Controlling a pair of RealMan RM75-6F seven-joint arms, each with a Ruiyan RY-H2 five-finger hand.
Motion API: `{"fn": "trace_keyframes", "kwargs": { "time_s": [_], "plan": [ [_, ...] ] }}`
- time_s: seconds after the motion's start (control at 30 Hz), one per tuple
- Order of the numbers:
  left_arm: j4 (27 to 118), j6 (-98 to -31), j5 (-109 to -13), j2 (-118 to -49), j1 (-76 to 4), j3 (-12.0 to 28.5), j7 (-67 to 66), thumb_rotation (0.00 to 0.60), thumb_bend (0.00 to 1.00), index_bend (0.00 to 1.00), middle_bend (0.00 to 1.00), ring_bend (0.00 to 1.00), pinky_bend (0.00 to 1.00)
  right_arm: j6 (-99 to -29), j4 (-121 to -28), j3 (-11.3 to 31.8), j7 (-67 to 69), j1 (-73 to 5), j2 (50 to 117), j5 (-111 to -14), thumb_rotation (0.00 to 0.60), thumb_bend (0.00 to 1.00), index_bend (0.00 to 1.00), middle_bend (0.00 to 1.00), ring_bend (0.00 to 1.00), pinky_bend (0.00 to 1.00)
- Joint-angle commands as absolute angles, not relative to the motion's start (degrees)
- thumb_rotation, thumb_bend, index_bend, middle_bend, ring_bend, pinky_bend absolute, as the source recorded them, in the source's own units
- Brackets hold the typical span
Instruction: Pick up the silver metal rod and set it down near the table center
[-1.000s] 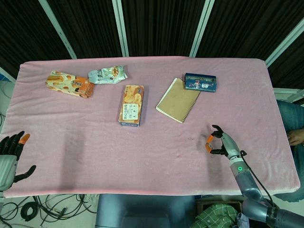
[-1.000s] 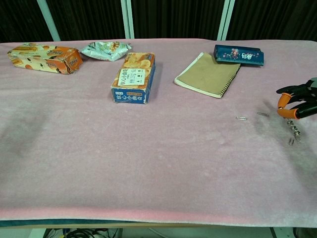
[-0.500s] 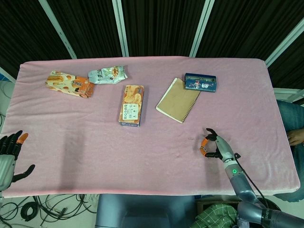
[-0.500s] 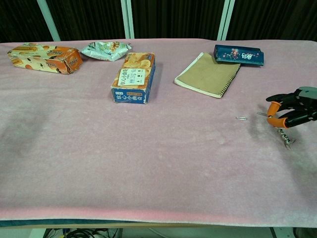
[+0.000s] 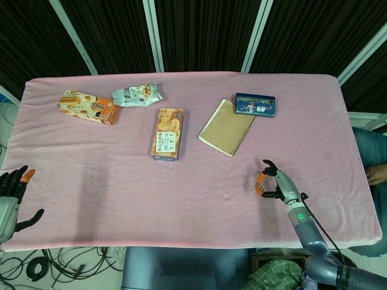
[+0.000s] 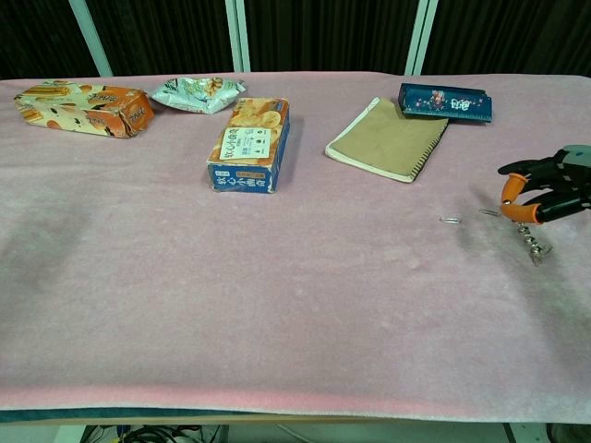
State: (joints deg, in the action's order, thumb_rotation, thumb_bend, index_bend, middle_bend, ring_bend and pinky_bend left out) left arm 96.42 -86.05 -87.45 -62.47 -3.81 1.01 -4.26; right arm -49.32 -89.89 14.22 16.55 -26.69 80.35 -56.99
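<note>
Rod: thin silver metal rod, ridged, dangling tilted from right robot hand
Right robot hand: orange-tipped fingers pinching rod
Left robot hand: fingers spread; empty
Worktop: pink fuzzy cloth

Looks like a robotics lab test cell, not a home or shop. Table draped in plain pink cloth, black curtain panels with white metal frame posts behind it, loose black cables on the floor at the near edge. Mixed props laid out: orange snack box, tan spiral notebook, blue pencil case.
</note>
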Motion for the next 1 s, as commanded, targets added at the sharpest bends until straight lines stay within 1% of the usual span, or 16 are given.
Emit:
{"fn": "trace_keyframes", "kwargs": {
  "time_s": [0.03, 0.23, 0.57, 1.0],
  "plan": [
    [96.5, -86.3, -87.3, -62.4, -3.7, 1.1, -4.1, 0.600, 0.22, 0.07, 0.00, 0.00, 0.00, -48.8, -91.1, 15.1, 15.5, -27.8, 79.8, -56.5, 0.600, 0.36, 0.62, 0.05, 0.13, 0.17],
    [96.4, -86.3, -87.1, -62.2, -3.7, 1.3, -3.6, 0.600, 0.22, 0.07, 0.00, 0.00, 0.00, -46.8, -91.9, 16.8, 11.6, -31.5, 80.7, -52.7, 0.600, 0.37, 0.62, 0.05, 0.13, 0.17],
    [96.1, -86.6, -86.8, -61.8, -3.6, 1.6, -2.5, 0.600, 0.22, 0.07, 0.00, 0.00, 0.00, -45.8, -88.8, 19.8, 3.1, -40.2, 86.0, -43.0, 0.600, 0.36, 0.62, 0.05, 0.13, 0.17],
    [96.0, -86.5, -86.6, -61.8, -3.6, 1.6, -2.1, 0.600, 0.22, 0.07, 0.00, 0.00, 0.00, -44.8, -84.8, 20.7, 0.3, -44.6, 88.8, -35.6, 0.600, 0.36, 0.62, 0.05, 0.13, 0.17]
  ]
}}
